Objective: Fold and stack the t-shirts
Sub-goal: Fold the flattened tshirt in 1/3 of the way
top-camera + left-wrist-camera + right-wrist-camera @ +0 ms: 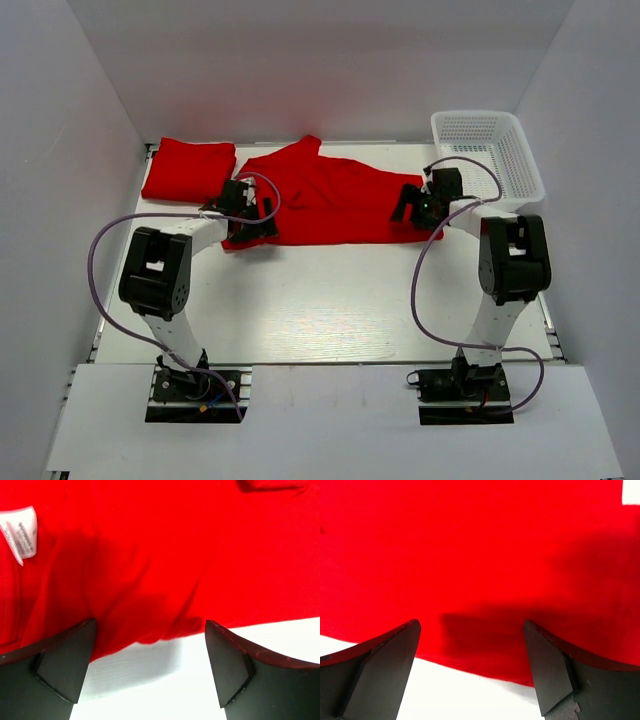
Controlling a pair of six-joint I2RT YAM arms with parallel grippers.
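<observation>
A red t-shirt (330,200) lies partly spread across the far middle of the table. A second red t-shirt (187,168) lies folded at the far left. My left gripper (262,222) is open at the spread shirt's left near edge; in the left wrist view the red cloth (165,555) fills the space beyond the fingers and its white neck tag (22,535) shows at upper left. My right gripper (408,208) is open over the shirt's right near edge; the right wrist view shows its hem (485,580) between the open fingers.
A white mesh basket (490,150) stands at the far right, just beyond my right arm. White walls close in the table on the left, right and back. Purple cables loop off both arms.
</observation>
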